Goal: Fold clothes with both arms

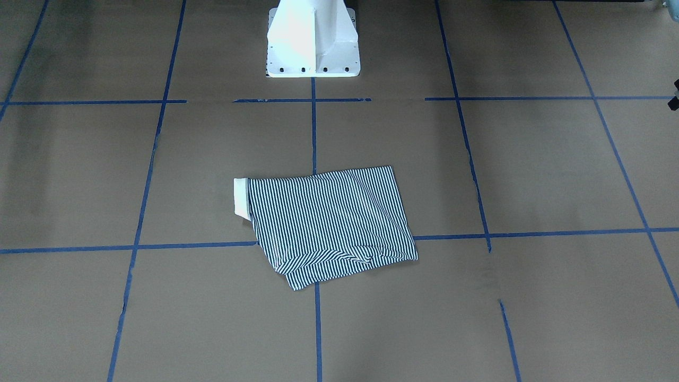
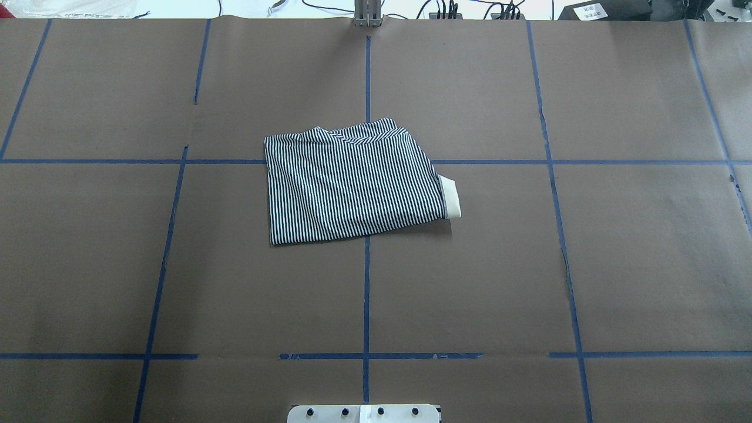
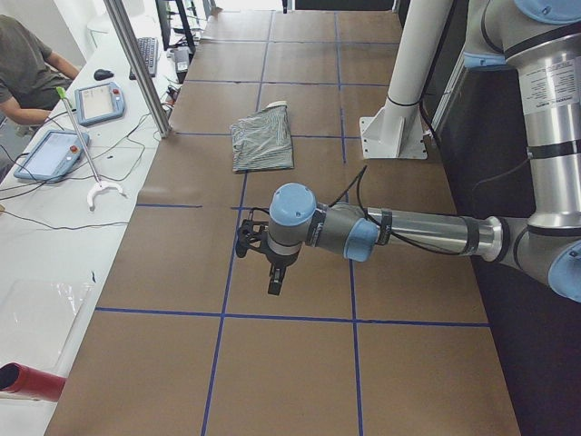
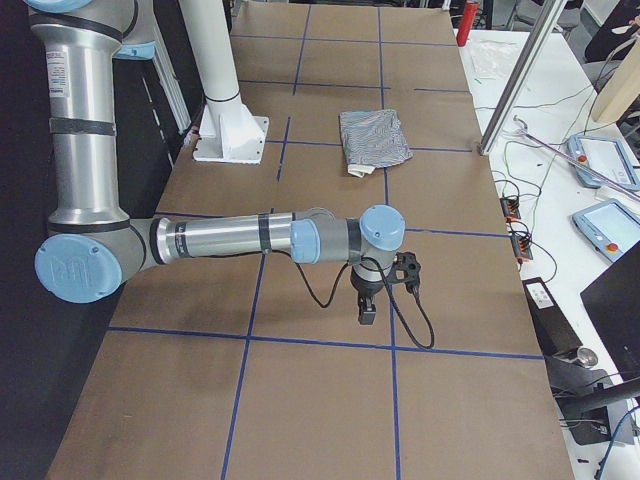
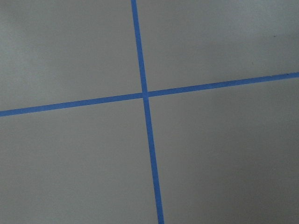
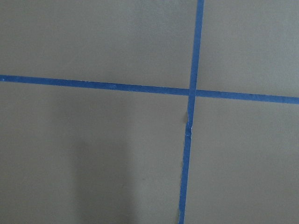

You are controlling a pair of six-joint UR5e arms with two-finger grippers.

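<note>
The clothes are one navy-and-white striped shirt (image 2: 352, 188), folded into a rough rectangle at the middle of the brown table. Its cream collar (image 2: 451, 198) sticks out on the robot's right side. The shirt also shows in the front view (image 1: 329, 223) and far off in both side views (image 3: 263, 138) (image 4: 375, 137). My left gripper (image 3: 275, 282) hangs over bare paper, well away from the shirt. My right gripper (image 4: 367, 312) hangs likewise at the opposite end. Both show only in the side views, and both are open. Each wrist view holds only paper and crossing tape.
Blue tape lines (image 2: 366, 282) grid the brown paper. The white pedestal base (image 1: 313, 42) stands at the robot's edge of the table. A side bench with cables and teach pendants (image 3: 54, 150) runs along the far edge, where a person (image 3: 23, 68) sits. A metal post (image 3: 136, 64) rises there.
</note>
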